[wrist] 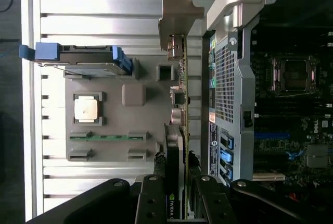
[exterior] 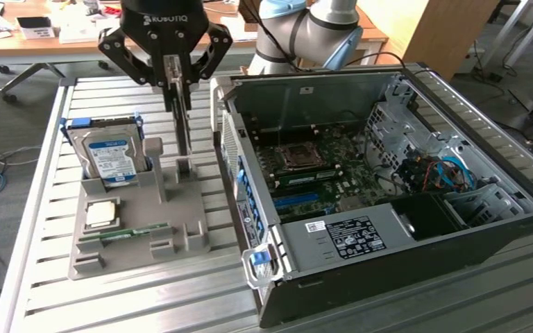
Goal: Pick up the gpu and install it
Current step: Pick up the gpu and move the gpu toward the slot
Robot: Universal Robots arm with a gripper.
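Note:
The gpu (exterior: pixel 183 121) is a thin card seen edge-on, standing upright over the grey parts holder (exterior: pixel 135 258). My gripper (exterior: pixel 175 82) is shut on its upper edge, one black finger on each flat side. I cannot tell whether the card's lower end still touches the holder's slot posts. In the wrist view the gpu (wrist: pixel 180 109) runs away from my gripper (wrist: pixel 179 185), with its silver bracket (wrist: pixel 176 13) at the far end. The open computer case (exterior: pixel 387 187) stands right beside it, on the exterior view's right.
The holder (wrist: pixel 136 125) carries a silver blue-labelled hard drive (exterior: pixel 109 154) standing on edge, a square CPU (exterior: pixel 102 211) and a green RAM stick (exterior: pixel 128 234). Inside the case lie the motherboard (exterior: pixel 318 173) and its blue slot (exterior: pixel 299 201). A slatted metal table (exterior: pixel 415 305) carries everything.

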